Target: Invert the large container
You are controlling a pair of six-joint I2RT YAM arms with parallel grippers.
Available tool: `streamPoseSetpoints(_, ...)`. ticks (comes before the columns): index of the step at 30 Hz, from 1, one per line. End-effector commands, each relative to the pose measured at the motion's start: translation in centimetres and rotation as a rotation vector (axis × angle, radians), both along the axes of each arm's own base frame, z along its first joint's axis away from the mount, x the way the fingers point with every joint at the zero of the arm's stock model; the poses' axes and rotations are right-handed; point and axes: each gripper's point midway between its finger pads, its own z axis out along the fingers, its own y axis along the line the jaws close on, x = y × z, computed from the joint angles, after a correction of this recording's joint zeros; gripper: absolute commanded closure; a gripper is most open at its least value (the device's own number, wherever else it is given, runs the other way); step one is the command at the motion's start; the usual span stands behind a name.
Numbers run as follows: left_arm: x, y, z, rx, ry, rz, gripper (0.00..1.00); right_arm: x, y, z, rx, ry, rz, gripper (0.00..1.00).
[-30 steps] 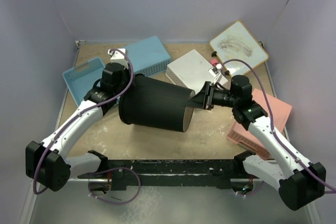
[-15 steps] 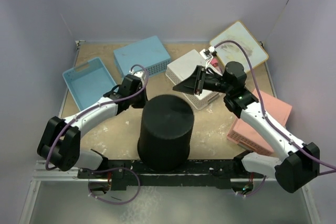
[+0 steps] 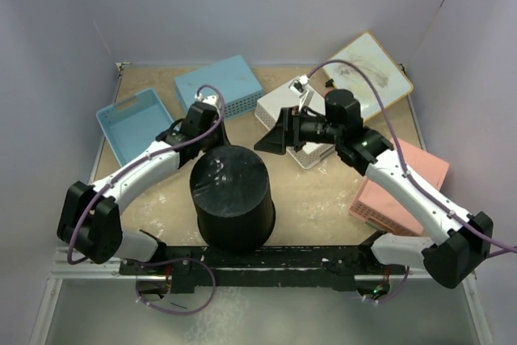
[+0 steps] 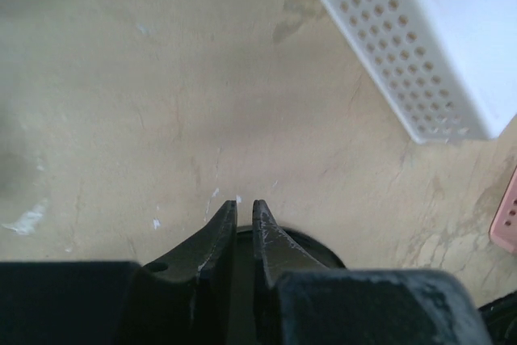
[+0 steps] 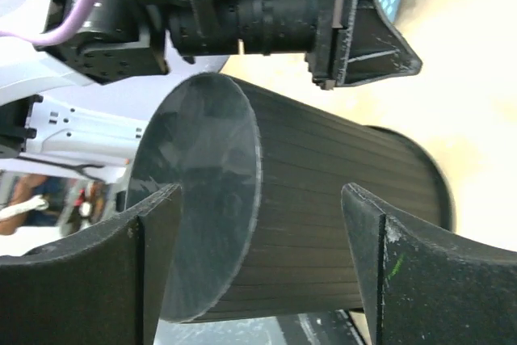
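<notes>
The large black bin (image 3: 230, 199) stands base-up on the tabletop (image 3: 323, 191), right beside your left jaws, which are closed on nothing. Only its dark curved edge shows past them, so contact is unclear. Your right jaws gape open above it, apart.

White arms (image 3: 137, 174), black joints (image 3: 87, 230), purple cables (image 3: 174, 310), black claws (image 4: 243, 206).

Left wrist view: only a sliver of the bin (image 4: 317, 248) shows behind the fingers (image 4: 220, 232); the white basket (image 4: 404, 54) runs off the top and right edges.
</notes>
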Motion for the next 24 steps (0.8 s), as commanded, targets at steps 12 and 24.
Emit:
streamPoseSetpoints(12,-7.1,11.9,10.2,0.318,-0.034,0.265,0.62,-0.7,-5.7,1.5,-0.326,-0.292,-0.043,0.07)
streamPoseSetpoints(24,-18.9,7.3,5.0,-0.052,0.328,0.052,0.56,6.7,-14.2,0.5,-0.555,-0.275,-0.713,0.0)
